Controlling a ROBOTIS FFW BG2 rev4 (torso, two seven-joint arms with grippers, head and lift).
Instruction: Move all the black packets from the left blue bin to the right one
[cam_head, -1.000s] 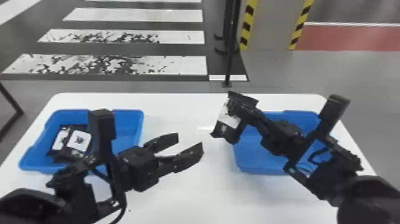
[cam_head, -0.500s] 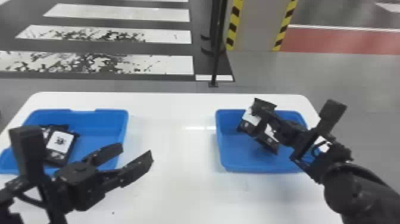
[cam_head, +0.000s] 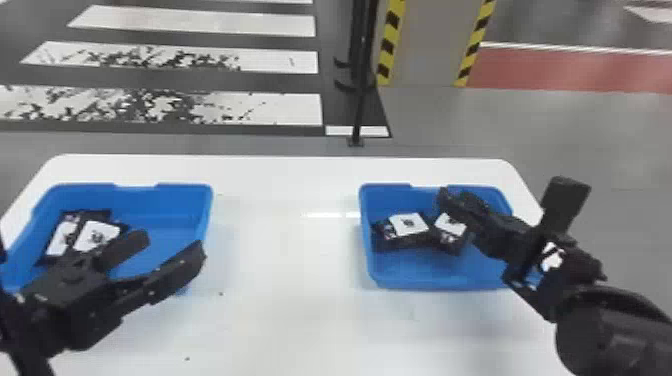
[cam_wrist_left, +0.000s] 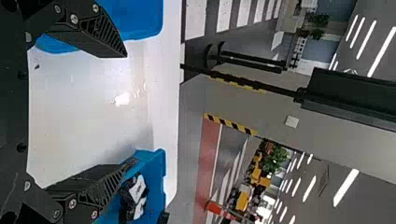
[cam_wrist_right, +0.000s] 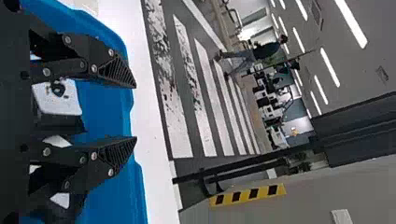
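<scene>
The right bin (cam_head: 435, 281) sits on the white bench (cam_head: 287, 310) and serves as the mark for everything else. In its left half lie two black packets with white labels facing up: one (cam_head: 410, 224) near its left wall, and another (cam_head: 451, 225) just right of that one, close to the middle of the bin. The right pincer (cam_head: 454, 200) is over the far part of the right bin, reaching in from the right above the second packet; in the right wrist view its two fingers stand well apart, so it is open. Well to the left of the right bin, across a stretch of bench, is the left bin (cam_head: 172, 222). Two more black packets (cam_head: 97, 235) lie in it, side by side with labels up, in the half farther from the right bin. The left pincer (cam_head: 174, 244) hangs over the left bin's near part, on the side toward the right bin, with its fingers spread wide. Beyond the right bin, past the bench, a black post (cam_head: 361, 110) stands on the floor, and a pillar (cam_head: 430, 45) edged in yellow and black rises to the right of the post.
</scene>
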